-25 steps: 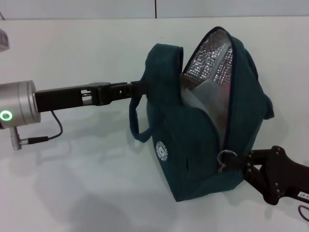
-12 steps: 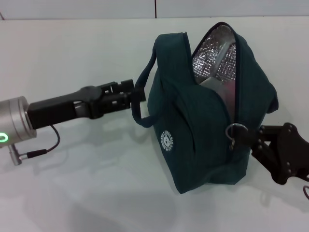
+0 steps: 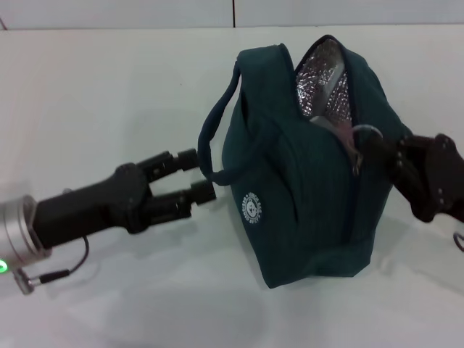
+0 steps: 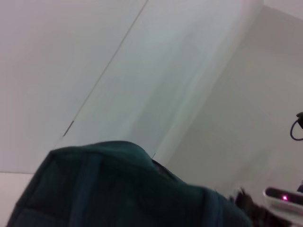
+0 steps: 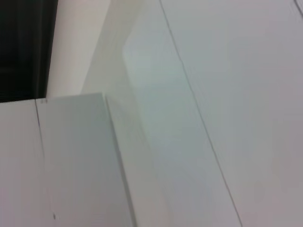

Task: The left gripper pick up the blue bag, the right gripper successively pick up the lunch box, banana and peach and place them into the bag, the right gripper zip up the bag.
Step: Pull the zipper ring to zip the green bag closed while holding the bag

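The blue bag (image 3: 304,196) stands on the white table (image 3: 109,87), with its round white logo (image 3: 251,209) facing me. Its zipper is shut up the side, and a gap at the top shows silver foil lining (image 3: 325,72). My right gripper (image 3: 375,143) is at the bag's upper right, shut on the metal ring pull (image 3: 366,132). My left gripper (image 3: 199,174) is open and empty, just left of the hanging loop handle (image 3: 206,141). The bag's top also shows in the left wrist view (image 4: 118,189). The lunch box, banana and peach are hidden.
The table's far edge meets a pale wall (image 3: 145,11) at the back. A thin cable (image 3: 51,274) hangs under my left arm. The right wrist view shows only pale wall panels (image 5: 189,94).
My right gripper has drawn the ring pull up the bag's side, closing most of the opening. My left gripper has let go of the handle, shifted a little and opened.
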Robot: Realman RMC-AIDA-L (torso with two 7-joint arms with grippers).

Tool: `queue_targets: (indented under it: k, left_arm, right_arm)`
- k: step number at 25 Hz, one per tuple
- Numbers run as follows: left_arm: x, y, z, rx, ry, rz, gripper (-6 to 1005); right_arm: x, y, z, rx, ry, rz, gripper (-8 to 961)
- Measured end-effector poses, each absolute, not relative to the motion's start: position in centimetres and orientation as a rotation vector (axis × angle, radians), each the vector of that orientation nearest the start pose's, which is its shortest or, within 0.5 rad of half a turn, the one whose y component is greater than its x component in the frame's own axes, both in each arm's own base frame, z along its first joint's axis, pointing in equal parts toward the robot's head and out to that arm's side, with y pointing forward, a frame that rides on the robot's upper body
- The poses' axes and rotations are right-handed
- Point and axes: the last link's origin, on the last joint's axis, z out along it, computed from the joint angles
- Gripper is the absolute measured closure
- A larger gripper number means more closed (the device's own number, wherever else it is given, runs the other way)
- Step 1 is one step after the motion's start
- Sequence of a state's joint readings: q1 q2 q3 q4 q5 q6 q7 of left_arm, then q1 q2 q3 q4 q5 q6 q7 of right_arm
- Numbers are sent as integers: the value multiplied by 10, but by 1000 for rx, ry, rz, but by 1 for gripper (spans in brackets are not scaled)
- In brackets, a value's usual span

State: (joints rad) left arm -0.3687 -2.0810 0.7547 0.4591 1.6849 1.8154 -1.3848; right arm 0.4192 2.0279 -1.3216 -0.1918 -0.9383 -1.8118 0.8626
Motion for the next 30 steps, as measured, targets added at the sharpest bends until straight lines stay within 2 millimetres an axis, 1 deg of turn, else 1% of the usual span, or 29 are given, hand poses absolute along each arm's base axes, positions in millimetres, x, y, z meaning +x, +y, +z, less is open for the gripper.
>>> queue_targets:
  k: [4,8,16,21,26,30]
  left_arm:
    - [-272,248,-18,-2614,-865,-1314,108]
    - [-271,242,-26,-2631,-828,-1313,108]
    - [-271,242,-31,-2610,-801,-1316,110]
    - [-270,254,-31,-2486,-764,-1342,111]
    - [-266,265,-34,-2478,-742,-1314,112]
    - [-263,275,-37,-2458,-736,-1297,112]
  right_arm:
    - [232,279,-14,-2404,367,1531,947]
    - [218,293,-16,-2435,348,1542,947]
    - [194,315,-24,-2525,312,1506,947]
    - [180,331,-28,-2548,283,1467,947]
    - [172,339,-29,-2556,263,1449,947]
    - [170,341,-29,-2558,256,1448,947]
